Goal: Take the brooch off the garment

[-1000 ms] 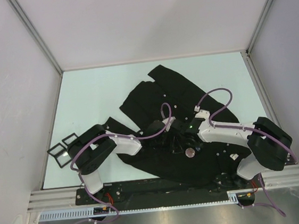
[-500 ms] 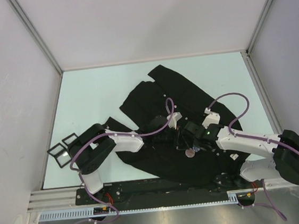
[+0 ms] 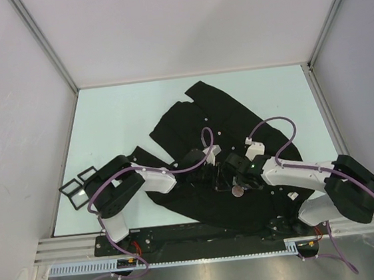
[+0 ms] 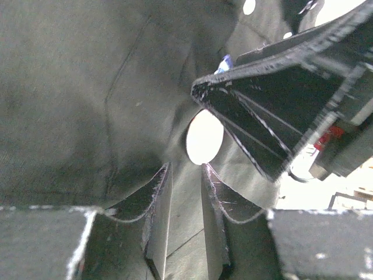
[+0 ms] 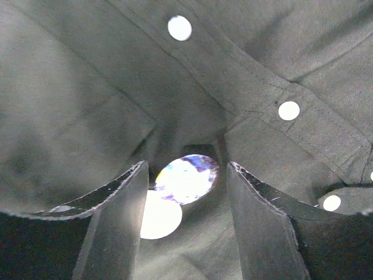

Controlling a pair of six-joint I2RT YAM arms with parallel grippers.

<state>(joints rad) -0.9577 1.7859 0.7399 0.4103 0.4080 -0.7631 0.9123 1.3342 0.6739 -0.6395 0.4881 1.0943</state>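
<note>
The garment (image 3: 192,123) is lying crumpled across the middle and right of the pale tabletop (image 3: 118,120). Its far hem is stopping short of the back edge and its near folds are reaching the front edge by the right arm's base. Bare surface is showing along the whole left side and the far strip. Two small black open frames (image 3: 77,180) are sitting at the left edge, well apart from the cloth. Plain walls (image 3: 9,98) are closing in the left, right and back.

Both arms are meeting low over the near-middle of the garment, wrists close together, leaving little room between them. The brooch (image 5: 186,178), a round shimmering disc, is lying on the cloth just below a buttoned placket (image 5: 245,87) that is running diagonally, with white buttons (image 5: 179,27) along it. A pale disc (image 5: 160,217) is peeking out from under its lower-left rim.

The right hand (image 5: 185,165) is standing spread wide, one finger on each side of the brooch, with clear gaps on both sides and neither pad touching it.

The left hand (image 4: 185,169) is standing narrowly parted with a ridge of cloth filling the gap. I cannot tell whether it is gripping that ridge. One of the right hand's fingers is crossing just above it.
</note>
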